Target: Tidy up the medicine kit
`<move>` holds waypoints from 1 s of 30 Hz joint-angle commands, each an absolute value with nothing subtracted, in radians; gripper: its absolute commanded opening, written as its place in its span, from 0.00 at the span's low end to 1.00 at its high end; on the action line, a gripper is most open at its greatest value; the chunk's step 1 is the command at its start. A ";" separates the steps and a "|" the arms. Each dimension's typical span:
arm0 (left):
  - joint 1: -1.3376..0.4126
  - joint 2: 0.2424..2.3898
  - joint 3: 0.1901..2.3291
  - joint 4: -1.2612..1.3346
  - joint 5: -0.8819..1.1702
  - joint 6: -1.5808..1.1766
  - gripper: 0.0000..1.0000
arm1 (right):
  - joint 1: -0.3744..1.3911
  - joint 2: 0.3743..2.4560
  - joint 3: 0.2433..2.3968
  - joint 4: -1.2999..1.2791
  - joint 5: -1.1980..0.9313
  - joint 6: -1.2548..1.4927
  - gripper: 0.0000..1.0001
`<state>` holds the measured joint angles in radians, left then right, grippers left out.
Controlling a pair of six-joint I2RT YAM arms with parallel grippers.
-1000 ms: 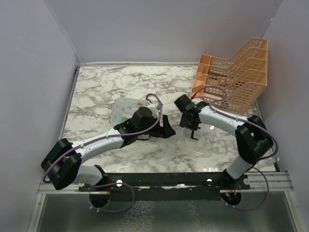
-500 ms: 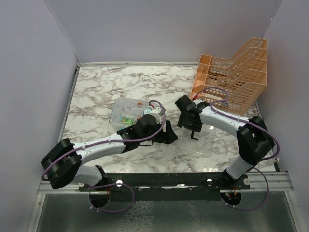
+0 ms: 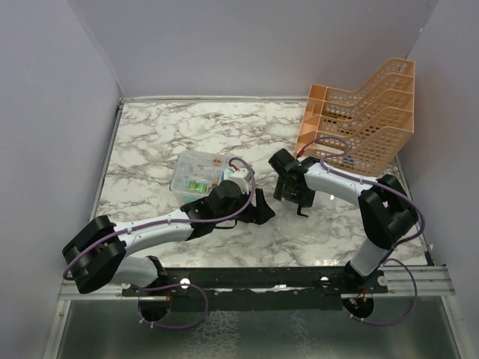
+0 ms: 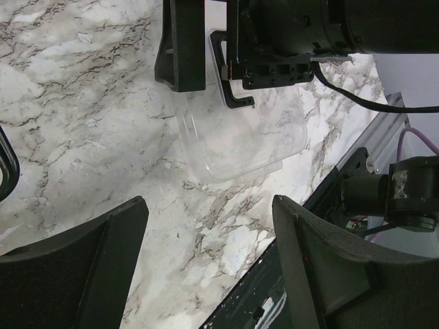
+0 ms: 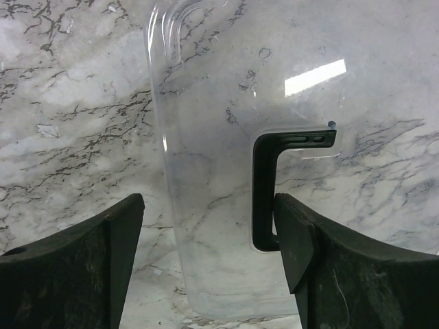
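The kit [image 3: 196, 173] stood uncovered left of centre. Its lid [image 5: 206, 103] lay on the table [image 3: 150, 134] beneath the right gripper [image 5: 207, 199]. That gripper and the left gripper [image 4: 206, 205] gaped wide, empty. Refitting the lid apparently remained.

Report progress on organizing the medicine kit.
Done: the lid is off the box, lying flat on the table. In hand: nothing; the right gripper hangs open over the lid's black handle, the left gripper open nearby. Left: sorting the contents, closing the box.
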<state>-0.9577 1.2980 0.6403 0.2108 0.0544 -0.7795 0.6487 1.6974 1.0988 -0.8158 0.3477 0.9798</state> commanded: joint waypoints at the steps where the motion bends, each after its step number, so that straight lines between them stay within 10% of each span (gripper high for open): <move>1: -0.965 1.264 0.621 0.250 0.021 -0.787 0.77 | 0.647 1.734 1.128 -0.819 0.351 0.978 0.77; 12: -0.966 1.256 0.597 0.261 -0.012 -0.827 0.76 | 0.647 1.732 1.139 -0.826 0.374 0.992 0.45; 30: -1.028 1.388 0.669 0.297 -0.025 -0.862 0.80 | 0.646 1.559 1.108 -0.798 0.303 0.961 0.43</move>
